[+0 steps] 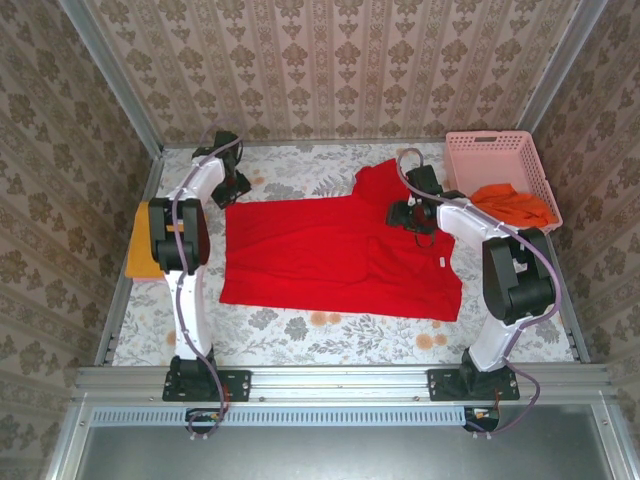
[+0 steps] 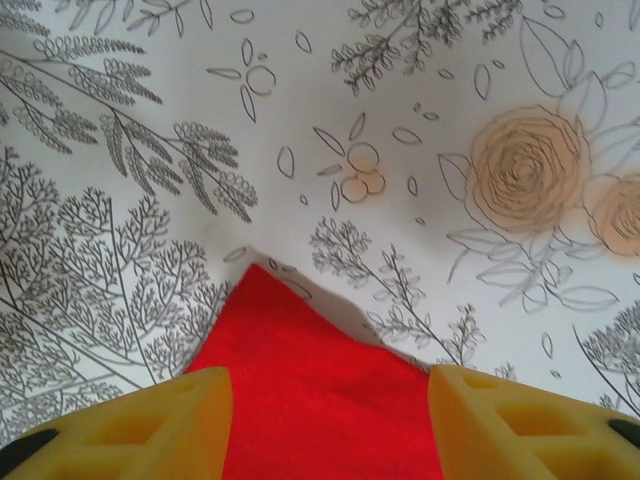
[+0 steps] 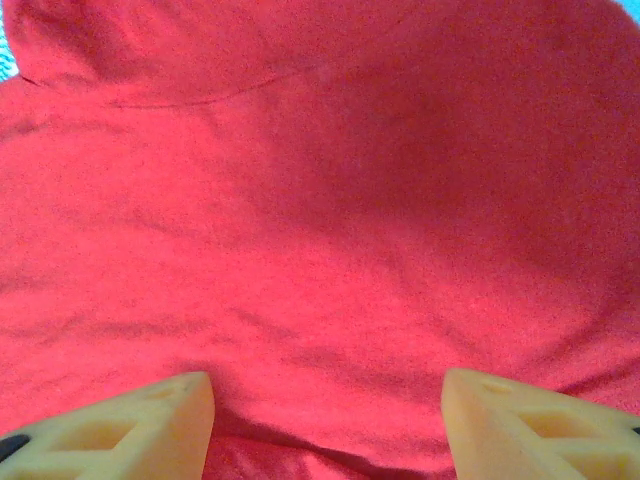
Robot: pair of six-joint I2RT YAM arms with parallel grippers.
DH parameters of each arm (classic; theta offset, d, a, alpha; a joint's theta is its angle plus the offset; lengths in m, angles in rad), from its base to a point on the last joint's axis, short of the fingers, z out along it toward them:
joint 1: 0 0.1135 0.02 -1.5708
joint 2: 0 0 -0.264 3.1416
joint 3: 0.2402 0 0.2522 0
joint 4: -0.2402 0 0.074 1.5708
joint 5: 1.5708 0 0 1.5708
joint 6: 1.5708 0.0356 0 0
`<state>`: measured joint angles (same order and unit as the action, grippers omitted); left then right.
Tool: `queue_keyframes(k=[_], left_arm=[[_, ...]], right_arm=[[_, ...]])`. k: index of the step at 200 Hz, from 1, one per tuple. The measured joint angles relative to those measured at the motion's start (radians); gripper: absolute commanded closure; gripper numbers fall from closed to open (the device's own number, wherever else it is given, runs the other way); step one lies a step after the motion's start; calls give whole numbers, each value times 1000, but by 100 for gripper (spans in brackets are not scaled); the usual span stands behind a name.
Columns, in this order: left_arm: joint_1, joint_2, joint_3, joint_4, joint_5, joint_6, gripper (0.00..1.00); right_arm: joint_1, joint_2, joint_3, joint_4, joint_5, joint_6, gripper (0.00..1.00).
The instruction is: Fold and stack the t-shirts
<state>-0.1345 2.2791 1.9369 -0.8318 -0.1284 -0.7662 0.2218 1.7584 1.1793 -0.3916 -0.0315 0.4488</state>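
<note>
From above, the red t-shirt [image 1: 340, 255] lies spread across the middle of the floral-printed table [image 1: 300, 335]. One sleeve points toward the far wall, and a small white label [image 1: 441, 262] shows near the shirt's right edge. The left tool [image 1: 235, 187] sits low at the shirt's far left corner. The right tool [image 1: 408, 213] is down over the shirt's right part, just beside that far sleeve. The orange t-shirt [image 1: 515, 205] lies crumpled in the near end of the pink basket [image 1: 490, 137], which stands at the table's far right corner. The mustard-yellow t-shirt [image 1: 140, 250] lies at the table's left edge, partly hidden behind the left arm (whether it is folded cannot be told from here).

From the left wrist, the left tool [image 2: 327, 392] has its two yellow fingers [image 2: 190, 420] standing apart. A pointed corner of the red t-shirt [image 2: 310, 380] lies between them on the table [image 2: 420, 100]. Neither finger presses on the cloth, and the corner's tip reaches just past the fingertips.

From the right wrist, the right tool [image 3: 325, 395] also has its pale yellow fingers [image 3: 150, 420] apart, with nothing clamped. Beneath them is the red t-shirt [image 3: 320, 200], softly rumpled. A curved seam runs near the top, and a low fold lies between the fingers.
</note>
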Motion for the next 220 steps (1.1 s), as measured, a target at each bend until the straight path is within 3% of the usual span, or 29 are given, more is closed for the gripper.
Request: queue_keyframes(k=[68,140,151,186,220], left_arm=[[12,42,34,-51,-27,-1,49],[13,82,34,-48,-31,-25,62],[16,82,39,-48,-28,-26,67],[26,83,39,-39,-24,-26,95],[30,79,29,-20,-17,-29,100]], right_arm=[[0,0,-43,19,1,-3,37],[-7,-8,-21,17,51,-27,37],[-13,-12,-8,14,53,-31,37],[-44,-23,48,4,65,-52,37],[-99,19,181,-30,81,-56,40]])
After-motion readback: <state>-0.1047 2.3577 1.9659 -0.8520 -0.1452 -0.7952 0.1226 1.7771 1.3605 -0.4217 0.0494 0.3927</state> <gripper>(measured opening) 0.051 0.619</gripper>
